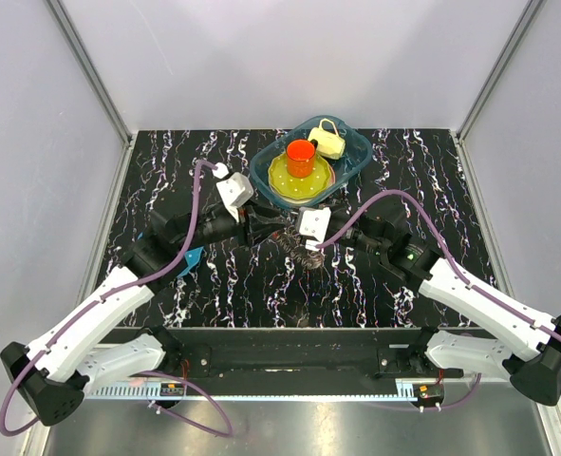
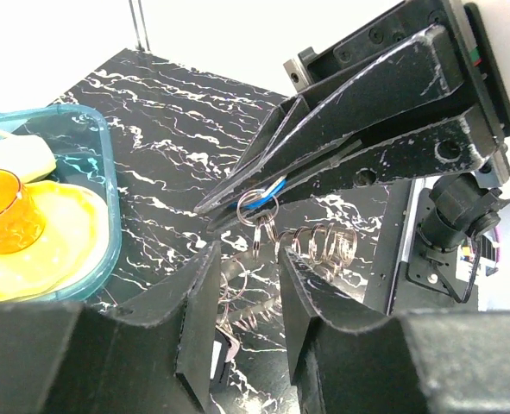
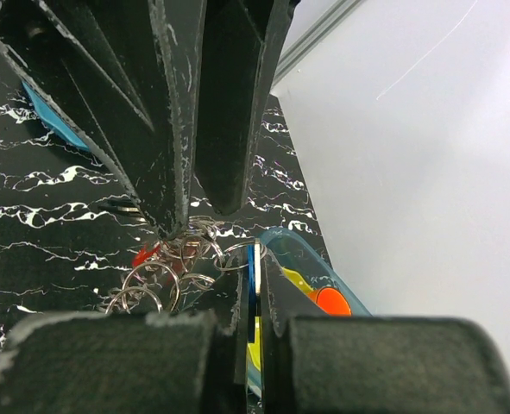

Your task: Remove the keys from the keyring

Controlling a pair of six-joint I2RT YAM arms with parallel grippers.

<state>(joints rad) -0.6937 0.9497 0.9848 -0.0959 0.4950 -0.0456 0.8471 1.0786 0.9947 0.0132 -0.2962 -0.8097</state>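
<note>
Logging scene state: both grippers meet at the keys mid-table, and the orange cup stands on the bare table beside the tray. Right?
One thing is off: the orange cup stands on the yellow plate inside the blue tray, not on the bare table. The top external view shows it. The rest holds: the left gripper and right gripper meet at the keys mid-table.

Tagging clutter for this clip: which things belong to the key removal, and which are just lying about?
Job: keys, keyring, left gripper, right gripper.
Lying about: tray, plate, cup, jug, blue piece by the left arm.
</note>
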